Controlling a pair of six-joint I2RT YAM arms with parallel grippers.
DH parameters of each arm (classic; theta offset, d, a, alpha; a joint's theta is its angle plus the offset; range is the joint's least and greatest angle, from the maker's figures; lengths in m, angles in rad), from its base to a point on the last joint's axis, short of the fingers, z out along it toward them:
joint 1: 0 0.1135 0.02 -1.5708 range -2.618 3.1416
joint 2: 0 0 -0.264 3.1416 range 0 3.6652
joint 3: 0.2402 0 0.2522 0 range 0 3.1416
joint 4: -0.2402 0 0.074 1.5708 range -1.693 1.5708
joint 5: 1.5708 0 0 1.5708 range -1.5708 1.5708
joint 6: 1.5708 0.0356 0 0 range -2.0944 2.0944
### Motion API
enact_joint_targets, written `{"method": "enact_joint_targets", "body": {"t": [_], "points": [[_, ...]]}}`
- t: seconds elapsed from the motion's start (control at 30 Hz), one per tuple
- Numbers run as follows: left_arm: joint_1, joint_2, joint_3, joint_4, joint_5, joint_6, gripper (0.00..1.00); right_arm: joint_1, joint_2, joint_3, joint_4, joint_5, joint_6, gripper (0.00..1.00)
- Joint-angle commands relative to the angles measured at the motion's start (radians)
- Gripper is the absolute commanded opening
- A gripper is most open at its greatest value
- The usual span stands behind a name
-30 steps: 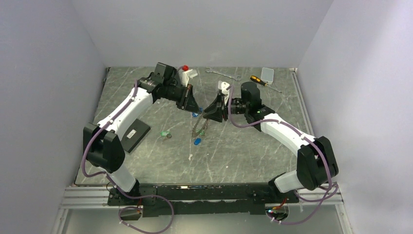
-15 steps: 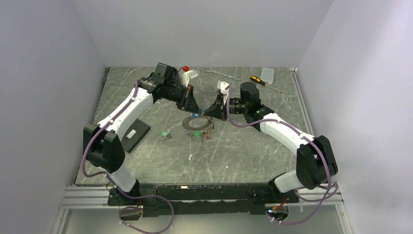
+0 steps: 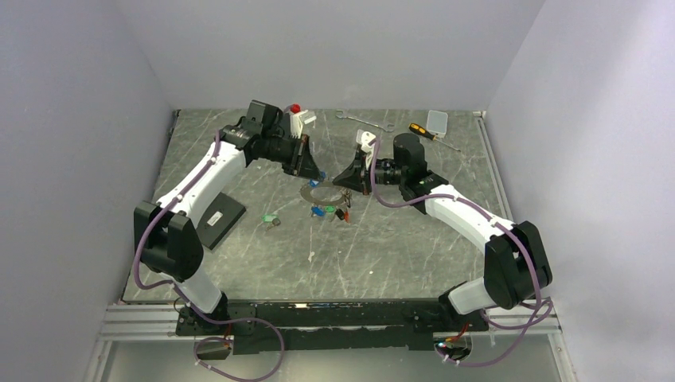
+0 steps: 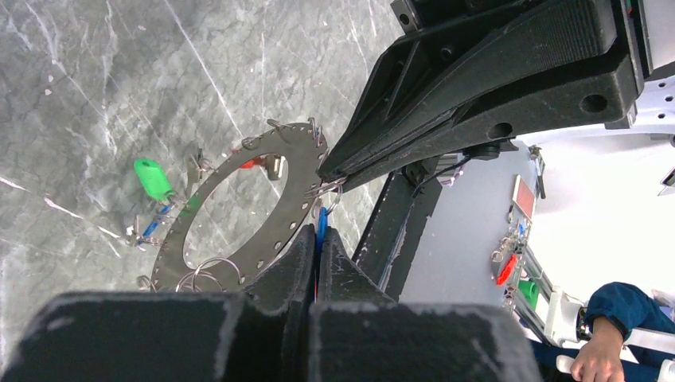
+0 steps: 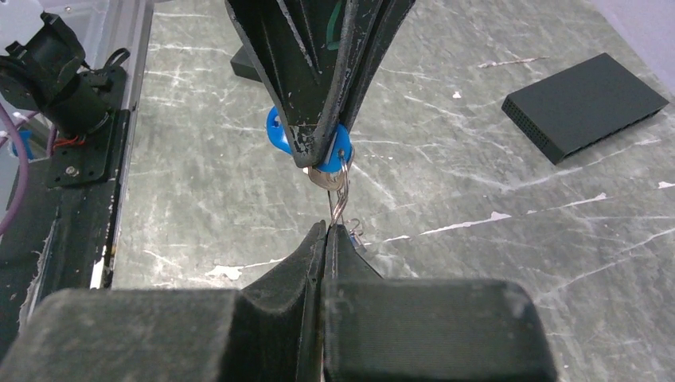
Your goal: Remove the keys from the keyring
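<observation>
The keyring [image 4: 298,183] [image 3: 306,191], a thin grey ring with holes, hangs roughly level above the table between my two grippers. My left gripper [image 4: 318,231] is shut on a blue key tag [image 4: 321,221], which a small split ring joins to the keyring's rim. In the right wrist view that blue tag [image 5: 278,131] sits in the left fingers, with its key below. My right gripper [image 5: 330,228] is shut at the keyring's rim, where the split ring's wire enters the jaws. Green [image 4: 151,177] and red [image 4: 253,163] tagged keys hang from the keyring.
A loose green-tagged key [image 3: 271,217] lies on the table left of the keyring. A black box [image 3: 219,219] lies at the left. A wrench [image 3: 362,121], a screwdriver [image 3: 426,134] and a clear case [image 3: 437,119] are at the back.
The keyring hung upright from my right gripper and has swung up to lie roughly level. My left gripper has pulled back and left with the blue tag.
</observation>
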Motion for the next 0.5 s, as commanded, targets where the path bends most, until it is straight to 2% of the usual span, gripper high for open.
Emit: {"method": "enact_joint_targets", "body": {"t": [0.0, 0.1, 0.2, 0.27, 0.47], "points": [[0.023, -0.050, 0.011, 0.060, 0.003, -0.002, 0.00, -0.003, -0.025, 0.006, 0.017, -0.036, 0.000, 0.00], [0.021, -0.051, 0.009, 0.061, 0.036, 0.003, 0.00, -0.003, -0.021, 0.010, 0.008, -0.043, -0.005, 0.00], [0.014, -0.052, 0.012, 0.056, 0.068, 0.011, 0.00, -0.004, -0.017, 0.013, 0.002, -0.054, -0.009, 0.27], [0.005, -0.054, 0.014, 0.048, 0.075, 0.023, 0.00, -0.003, -0.015, 0.015, 0.003, -0.058, -0.005, 0.36], [-0.009, -0.053, 0.010, 0.040, 0.078, 0.040, 0.00, -0.002, -0.014, 0.018, 0.006, -0.052, 0.008, 0.40]]}}
